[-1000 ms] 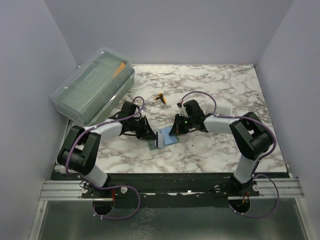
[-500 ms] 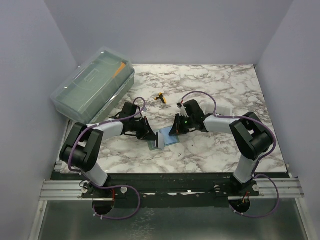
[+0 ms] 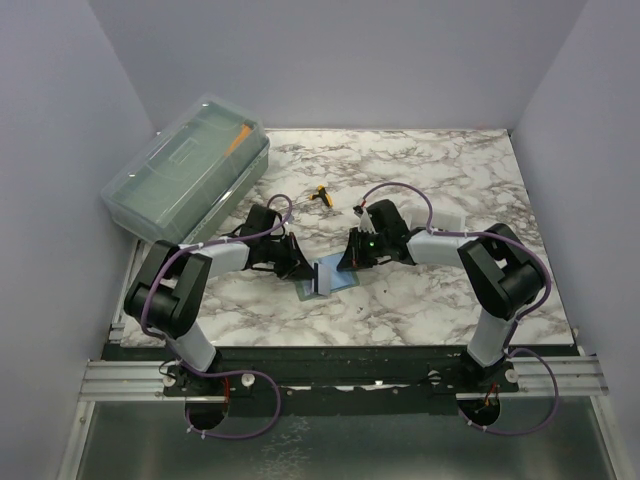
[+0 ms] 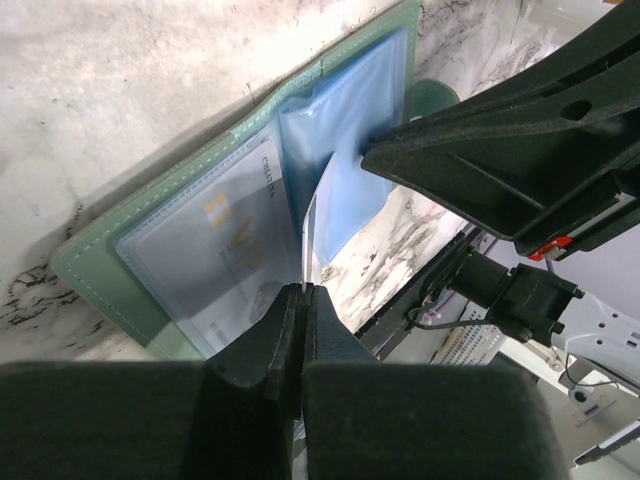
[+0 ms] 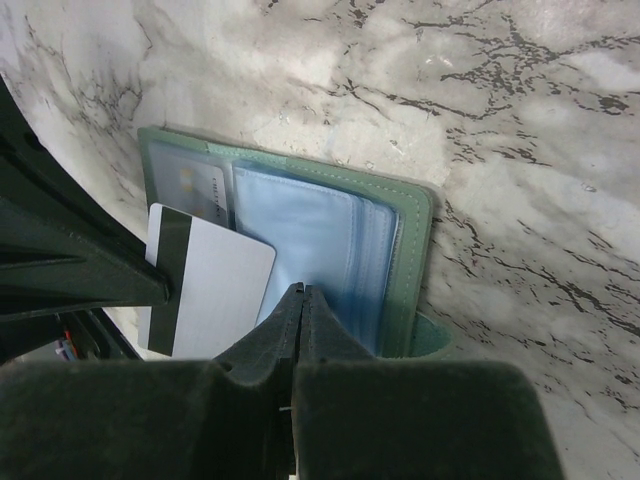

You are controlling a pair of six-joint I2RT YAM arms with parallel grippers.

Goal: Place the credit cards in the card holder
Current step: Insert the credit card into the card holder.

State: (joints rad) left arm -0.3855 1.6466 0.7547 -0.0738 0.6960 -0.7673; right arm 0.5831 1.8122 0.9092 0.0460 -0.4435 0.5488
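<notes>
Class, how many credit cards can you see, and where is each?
2: one striped card pinched in the left gripper; one pocketed card in the card holder. Others may be hidden.

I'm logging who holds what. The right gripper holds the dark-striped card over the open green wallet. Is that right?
No. It is the left gripper that holds the dark-striped card over the open green wallet. The left wrist view shows the card edge-on between its shut fingers.
</notes>
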